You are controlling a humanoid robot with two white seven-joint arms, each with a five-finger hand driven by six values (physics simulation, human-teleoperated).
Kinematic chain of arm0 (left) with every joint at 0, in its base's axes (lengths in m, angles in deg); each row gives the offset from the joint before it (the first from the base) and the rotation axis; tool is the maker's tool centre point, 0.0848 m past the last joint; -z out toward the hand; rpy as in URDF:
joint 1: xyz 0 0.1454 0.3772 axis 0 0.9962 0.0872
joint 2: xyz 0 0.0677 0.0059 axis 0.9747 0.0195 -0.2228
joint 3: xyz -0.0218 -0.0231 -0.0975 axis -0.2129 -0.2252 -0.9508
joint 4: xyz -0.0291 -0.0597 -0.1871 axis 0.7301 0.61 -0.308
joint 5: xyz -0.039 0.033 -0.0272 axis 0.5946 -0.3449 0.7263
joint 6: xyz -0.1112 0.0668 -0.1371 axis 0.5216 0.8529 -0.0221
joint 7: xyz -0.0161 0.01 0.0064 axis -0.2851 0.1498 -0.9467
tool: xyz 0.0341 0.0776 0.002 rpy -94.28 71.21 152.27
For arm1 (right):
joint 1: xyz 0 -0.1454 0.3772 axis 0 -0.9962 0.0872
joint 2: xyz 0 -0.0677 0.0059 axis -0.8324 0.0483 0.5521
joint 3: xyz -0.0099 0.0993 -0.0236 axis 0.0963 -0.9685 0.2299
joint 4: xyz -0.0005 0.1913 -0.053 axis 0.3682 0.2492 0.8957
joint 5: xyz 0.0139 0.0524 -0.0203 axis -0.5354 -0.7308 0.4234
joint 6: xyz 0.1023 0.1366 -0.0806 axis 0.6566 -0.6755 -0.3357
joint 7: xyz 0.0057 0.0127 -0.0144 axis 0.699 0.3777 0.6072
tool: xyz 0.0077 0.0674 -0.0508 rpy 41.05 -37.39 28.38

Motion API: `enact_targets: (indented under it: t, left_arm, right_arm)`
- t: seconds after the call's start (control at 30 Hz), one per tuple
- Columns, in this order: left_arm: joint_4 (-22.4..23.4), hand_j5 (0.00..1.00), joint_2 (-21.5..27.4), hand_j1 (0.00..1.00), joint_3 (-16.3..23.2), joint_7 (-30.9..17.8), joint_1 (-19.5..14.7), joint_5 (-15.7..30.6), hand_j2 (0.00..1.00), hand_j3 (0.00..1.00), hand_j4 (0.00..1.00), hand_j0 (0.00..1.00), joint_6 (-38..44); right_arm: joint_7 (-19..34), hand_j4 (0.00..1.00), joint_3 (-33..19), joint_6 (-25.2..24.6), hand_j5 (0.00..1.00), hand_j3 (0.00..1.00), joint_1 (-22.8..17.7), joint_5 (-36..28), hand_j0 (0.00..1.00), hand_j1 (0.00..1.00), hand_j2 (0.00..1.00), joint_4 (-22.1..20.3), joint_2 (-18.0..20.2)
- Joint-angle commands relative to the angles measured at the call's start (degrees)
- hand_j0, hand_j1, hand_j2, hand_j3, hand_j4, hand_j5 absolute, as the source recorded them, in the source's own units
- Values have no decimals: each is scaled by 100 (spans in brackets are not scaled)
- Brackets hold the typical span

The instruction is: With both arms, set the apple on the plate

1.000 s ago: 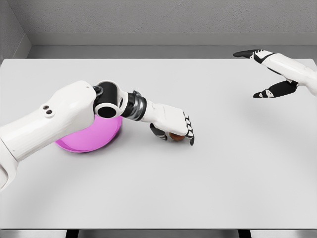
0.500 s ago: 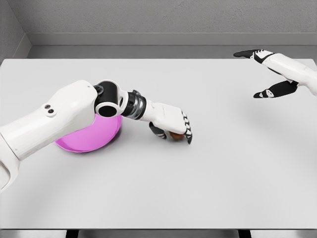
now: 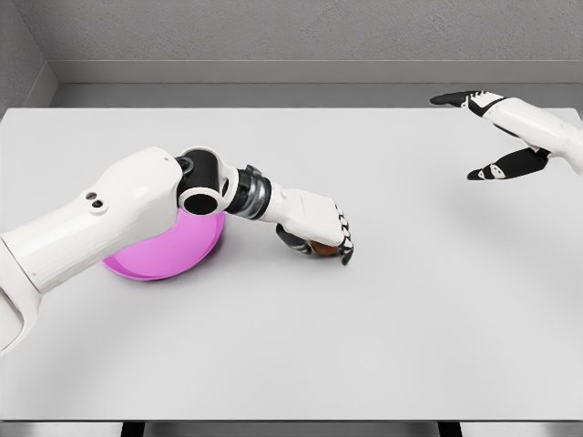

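Head view: left hand (image 3: pixel 314 228) curled down over the apple (image 3: pixel 323 248), grasping it on the table (image 3: pixel 383 319) just right of the pink plate (image 3: pixel 168 255). Right hand (image 3: pixel 496 137) hung far right, fingers spread, empty.

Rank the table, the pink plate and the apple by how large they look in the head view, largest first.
1. Table: fills most of the view.
2. Pink plate: partly hidden behind the left arm.
3. Apple: only a sliver shows under the left hand.
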Motion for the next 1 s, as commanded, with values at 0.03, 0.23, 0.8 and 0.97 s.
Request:
enact_targets:
  t: [0.03, 0.23, 0.8, 0.97]
  left_arm:
    - [-2, 57, 1, 57, -6, 4, 0, 23, 57, 57, 57, 57, 10]
    - [-2, 51, 9, 51, -6, -5, 0, 32, 51, 51, 51, 51, 10]
    - [-1593, 40, 2065, 40, -463, 12, -62, 1086, 40, 40, 40, 40, 10]
    - [-1541, 40, 3156, 40, -1052, 4, 61, 1649, 40, 40, 40, 40, 10]
  right_arm:
    - [-3, 100, -1, -17, 100, 100, 0, -45, 100, 100, 100, -3, 12]
    - [-3, 100, -1, -17, 100, 100, 0, -45, 100, 100, 100, -3, 12]
    - [-3, 100, -1, -17, 100, 100, 0, -45, 100, 100, 100, -3, 64]
    - [-3, 100, -1, -17, 100, 100, 9, -45, 100, 100, 100, -3, 64]
